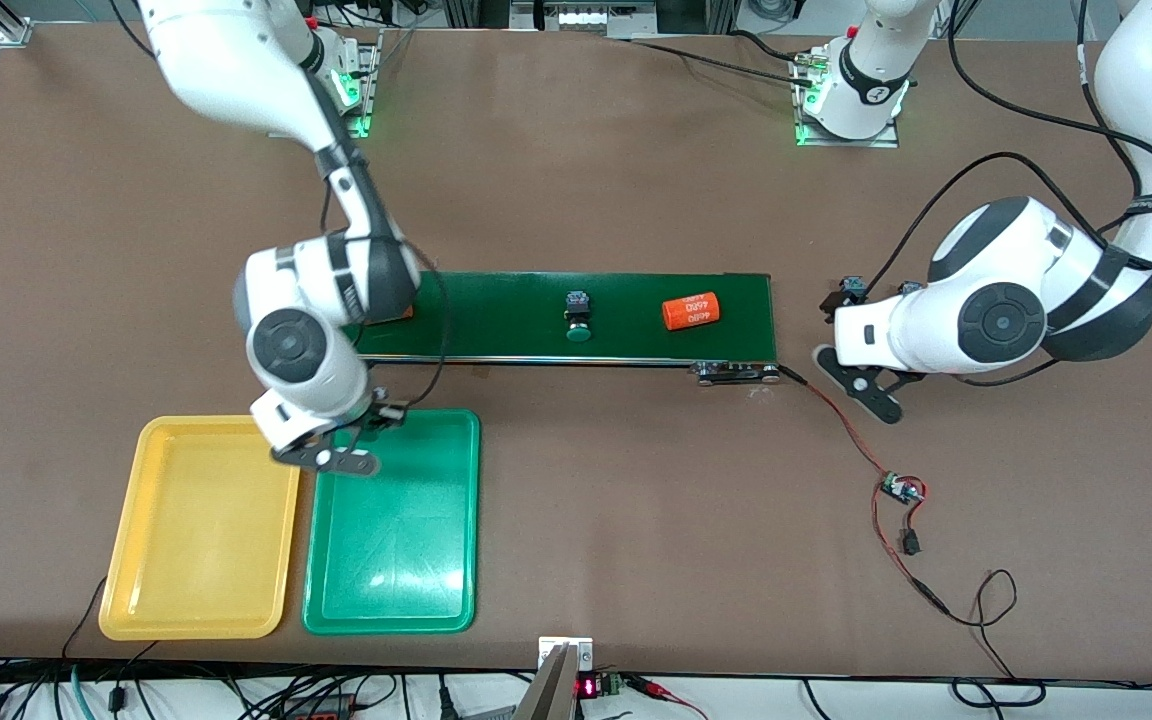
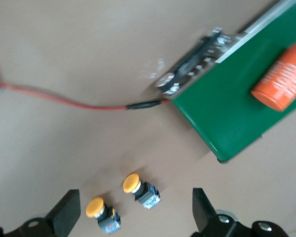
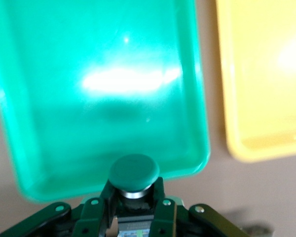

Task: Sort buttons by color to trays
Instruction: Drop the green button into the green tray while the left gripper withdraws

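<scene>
Right pincer (image 3: 133, 197) grips green button (image 3: 134, 173) over green tray (image 1: 456, 520) rim; left pincer (image 2: 133, 217) wide

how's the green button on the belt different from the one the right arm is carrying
The green button on the belt lies on its side, free, on the conveyor belt near an orange cylinder. The carried green button is clamped in the right hand, above the green tray at its edge, not yet released. Both have round green caps.
</scene>
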Motion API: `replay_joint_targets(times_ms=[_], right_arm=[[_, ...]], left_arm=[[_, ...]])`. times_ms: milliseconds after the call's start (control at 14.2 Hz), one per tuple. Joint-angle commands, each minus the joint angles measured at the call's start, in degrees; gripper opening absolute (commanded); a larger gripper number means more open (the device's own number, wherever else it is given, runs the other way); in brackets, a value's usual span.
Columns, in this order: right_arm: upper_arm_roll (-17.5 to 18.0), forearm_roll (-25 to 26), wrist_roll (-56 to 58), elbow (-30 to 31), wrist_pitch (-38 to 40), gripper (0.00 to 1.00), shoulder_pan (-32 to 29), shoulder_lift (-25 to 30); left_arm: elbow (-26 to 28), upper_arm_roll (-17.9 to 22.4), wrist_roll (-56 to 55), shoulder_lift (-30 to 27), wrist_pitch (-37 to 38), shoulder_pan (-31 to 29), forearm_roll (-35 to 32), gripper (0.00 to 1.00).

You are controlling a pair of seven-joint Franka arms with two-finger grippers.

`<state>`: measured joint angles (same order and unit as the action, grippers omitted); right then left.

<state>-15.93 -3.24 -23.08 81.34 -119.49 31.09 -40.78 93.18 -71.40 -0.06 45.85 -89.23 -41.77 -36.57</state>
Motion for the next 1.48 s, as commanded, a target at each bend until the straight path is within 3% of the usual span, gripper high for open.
replay_joint_targets(times_ms=[0, 70, 282, 493, 633, 845, 985, 1126, 1408], right_arm=[[0.64, -0.10, 1.98, -2.76, -3.28, 0.23, -0.50, -3.78], [0.64, -0.10, 1.99, -2.76, -5.38, 0.23, -0.41, -4.92], [0.64, -0.01, 2.51, -2.76, -10.05, 0.23, -0.94, -7.03], [0.64, -0.01, 9.09, -2.76, -12.87, 0.27, -2.61, -7.92], [0.64, -0.09, 9.02, -2.67, -12.96, 1.00, -2.52, -7.57], [0.64, -0.27, 9.02, -2.33, -12.09, 1.00, -1.82, -5.73], [0.72, -0.36, 8.15, -2.06, -5.45, 1.00, 0.27, -1.87], [0.81, -1.32, -0.16, -1.97, 1.07, 1.00, 3.78, 1.56], [0.72, -1.59, -14.33, 2.49, 5.93, 1.00, 13.98, 7.27]], left_arm=[[-5.62, 0.12, -3.28, -0.76, 3.70, 1.16, -2.36, 1.00], [-7.21, 1.51, -2.76, -1.28, 3.19, 1.68, -1.41, 1.00], [-10.55, 11.16, -2.84, -6.09, 2.92, 6.59, 3.40, 1.00], [-9.78, 27.83, -2.84, -13.74, -4.43, 11.51, 19.81, 1.00], [-4.87, 37.52, -2.75, -17.62, -5.43, 15.73, 28.18, 1.00], [4.86, 47.46, -2.75, -22.19, -8.48, 23.29, 29.89, 1.00], [16.53, 52.39, -2.75, -27.88, -16.20, 27.24, 30.07, 1.00], [27.18, 55.04, -3.36, -32.12, -23.50, 30.06, 30.15, 1.00], [39.94, 58.39, -3.89, -33.02, -38.88, 31.66, 30.15, 1.00]])
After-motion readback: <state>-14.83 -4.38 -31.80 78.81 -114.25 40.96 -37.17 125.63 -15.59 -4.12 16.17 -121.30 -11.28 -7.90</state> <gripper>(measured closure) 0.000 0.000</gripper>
